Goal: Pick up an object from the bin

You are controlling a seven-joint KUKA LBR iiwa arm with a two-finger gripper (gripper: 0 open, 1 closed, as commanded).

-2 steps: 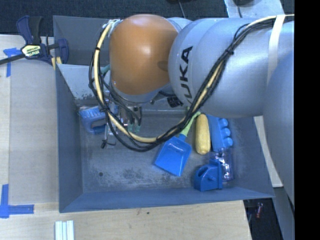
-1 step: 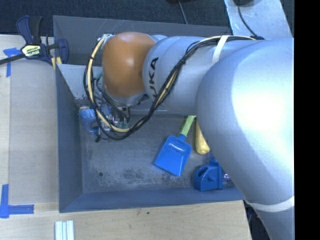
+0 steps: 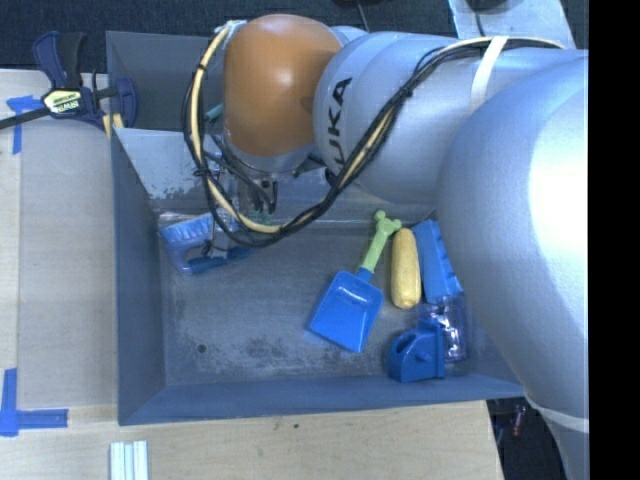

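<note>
In the blue-grey metal bin [image 3: 135, 298], with its scuffed floor and sloped walls, things lie in 2 groups. Far-left corner: 1 blue brush-like thing [image 3: 186, 234], pale-blue bristly part on the left, darker end pointing right, close to the back wall. Right side: a blue toy shovel [image 3: 347, 311] with a green handle, a yellow oblong piece [image 3: 405, 269] just beside that handle, a long blue block [image 3: 437, 260] against the yellow piece's right, and a chunky blue part [image 3: 413, 356] with clear plastic on it near the front wall.

The arm [image 3: 450, 138] comes in from the right across the back of the bin. Its orange wrist cover [image 3: 275, 83] is over the far-left area, with cables looped round it. The gripper [image 3: 238, 206] hangs under the cover, pointing down at the floor.

The brush-like thing sits just left of the gripper, near or touching, can't tell which. Gripper spread or closed: can't tell, the wrist hides it.
</note>
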